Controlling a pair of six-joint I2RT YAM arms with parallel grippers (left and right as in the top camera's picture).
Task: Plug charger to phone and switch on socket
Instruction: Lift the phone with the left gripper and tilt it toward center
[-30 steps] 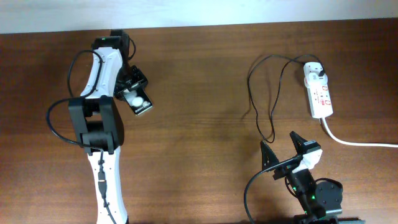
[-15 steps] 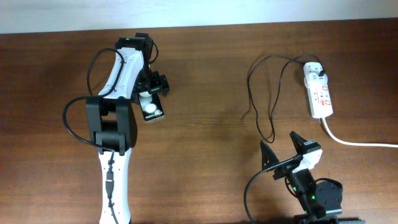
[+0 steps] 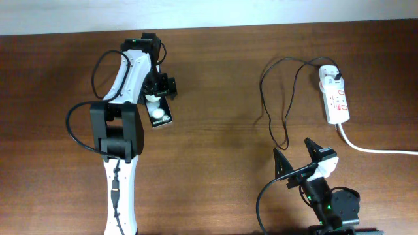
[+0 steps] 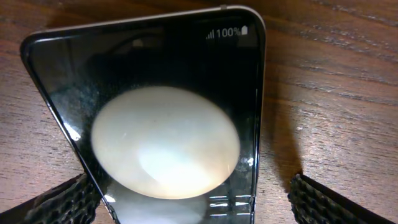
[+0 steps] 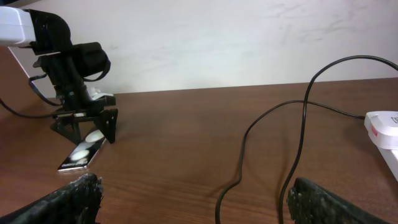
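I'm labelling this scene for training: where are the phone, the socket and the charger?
phone point(image 3: 160, 117): overhead view, on its exposed end with the white spots.
socket point(image 3: 338, 104): overhead view, middle of the white strip.
charger point(image 5: 240, 155): right wrist view, on the black cable's left strand.

You've got the phone point(image 3: 160, 117) left of table centre: black, screen up, two white round spots, "100%" showing. The charger point(image 3: 262, 88), a thin black cable, lies looped, white adapter seated in the socket point(image 3: 337, 101), free tip well apart from phone. Socket is a white strip with red marks, far right.
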